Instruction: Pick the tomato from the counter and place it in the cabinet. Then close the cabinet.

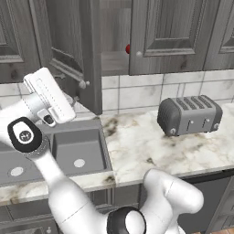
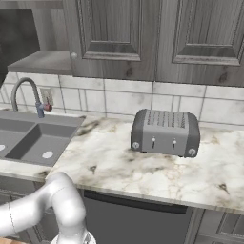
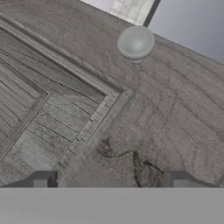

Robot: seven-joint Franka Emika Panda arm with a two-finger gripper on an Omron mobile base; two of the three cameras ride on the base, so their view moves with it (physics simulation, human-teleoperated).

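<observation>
The cabinet [image 1: 114, 41] stood open, and the tomato [image 1: 128, 49] lay inside it on the grey shelf [image 2: 40, 61], mostly hidden behind the edge of the closed right door [image 1: 171, 36], so only a small red part showed. The open left door [image 1: 77, 50] swung out over the sink [image 1: 68, 153], and the white hand of the arm was close to its lower corner. In the hand view the dark wood grain of this door, with a raised panel, was very near, and a round pale knob [image 3: 136, 42] sat above the gripper [image 3: 109, 181]. The two finger tips [image 3: 41, 179] were apart, with nothing between them. On the marble counter [image 1: 137, 141], right of the sink, stood a ribbed grey toaster [image 1: 189, 114]. The faucet [image 2: 28, 95] curved behind the sink.
</observation>
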